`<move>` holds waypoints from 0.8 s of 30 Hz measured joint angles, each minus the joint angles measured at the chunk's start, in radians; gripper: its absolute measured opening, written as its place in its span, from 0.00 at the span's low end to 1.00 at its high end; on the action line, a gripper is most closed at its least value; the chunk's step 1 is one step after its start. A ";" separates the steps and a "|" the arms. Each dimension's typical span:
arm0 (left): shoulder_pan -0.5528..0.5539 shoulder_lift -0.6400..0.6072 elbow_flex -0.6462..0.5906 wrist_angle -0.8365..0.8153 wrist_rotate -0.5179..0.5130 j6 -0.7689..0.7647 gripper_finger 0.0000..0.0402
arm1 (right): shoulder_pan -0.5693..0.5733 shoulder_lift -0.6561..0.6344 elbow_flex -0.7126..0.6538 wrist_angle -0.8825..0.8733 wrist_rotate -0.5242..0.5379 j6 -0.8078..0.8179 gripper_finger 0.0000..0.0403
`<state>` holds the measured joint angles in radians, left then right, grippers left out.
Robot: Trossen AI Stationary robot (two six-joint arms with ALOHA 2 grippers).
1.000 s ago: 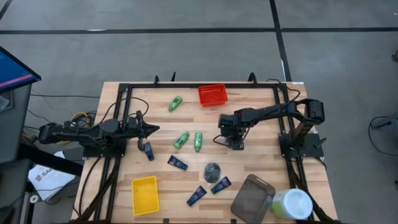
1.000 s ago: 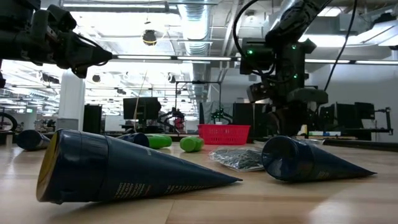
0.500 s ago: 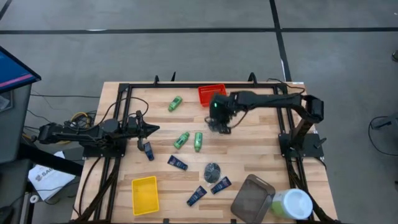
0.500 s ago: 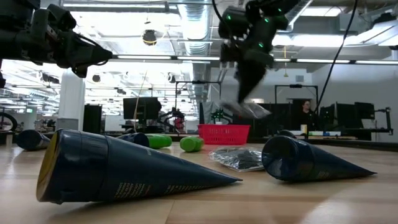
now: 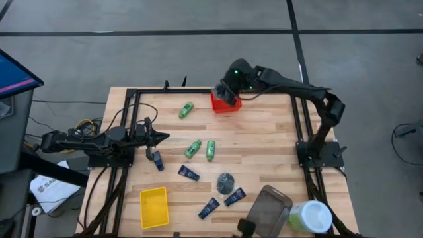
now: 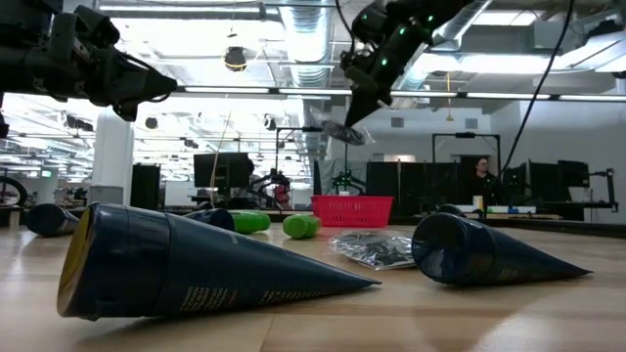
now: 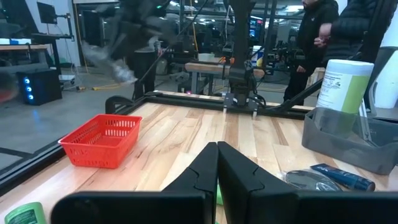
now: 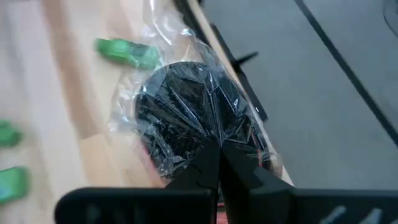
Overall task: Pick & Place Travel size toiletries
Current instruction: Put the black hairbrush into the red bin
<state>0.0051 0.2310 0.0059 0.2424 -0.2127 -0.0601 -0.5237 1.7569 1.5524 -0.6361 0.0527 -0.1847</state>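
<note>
My right gripper (image 5: 225, 93) is high over the red basket (image 5: 229, 105) at the table's far edge, shut on a round dark grey puck in crinkled clear wrap (image 8: 186, 115). The puck also shows in the low view (image 6: 342, 130). My left gripper (image 5: 165, 137) is shut and empty, held above the table's left side. Three green bottles (image 5: 186, 110) (image 5: 193, 149) (image 5: 211, 150), several dark blue tubes (image 5: 189, 173) and a second puck (image 5: 226, 182) lie on the table. My right gripper pinches the wrapped puck at its near rim (image 8: 208, 142) between its two fingers. The fingers slant down from above. The puck hangs tilted below the fingertips, lifted clear, above the red basket.
A yellow tray (image 5: 154, 206) sits at the near left. A grey container (image 5: 268, 210) and a pale green and white tub (image 5: 310, 217) stand at the near right. People stand in the room beyond the table (image 7: 323, 37).
My right gripper has risen from the table's middle with the wrapped puck and gone toward the far edge and left, ending above the red basket. The puck has been lifted clear of the table and now hangs tilted.
</note>
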 joint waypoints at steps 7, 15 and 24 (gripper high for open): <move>0.000 0.000 0.000 0.001 0.000 0.000 0.01 | -0.038 0.130 0.048 -0.022 0.002 0.061 0.00; 0.000 0.000 0.000 0.007 0.000 0.000 0.01 | -0.045 0.248 0.094 -0.107 0.069 0.122 0.00; 0.000 0.000 0.000 0.007 0.000 0.000 0.01 | -0.033 0.255 0.102 -0.143 0.156 0.114 0.04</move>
<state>0.0051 0.2313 0.0060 0.2497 -0.2124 -0.0601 -0.5568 2.0120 1.6547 -0.7793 0.2090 -0.0702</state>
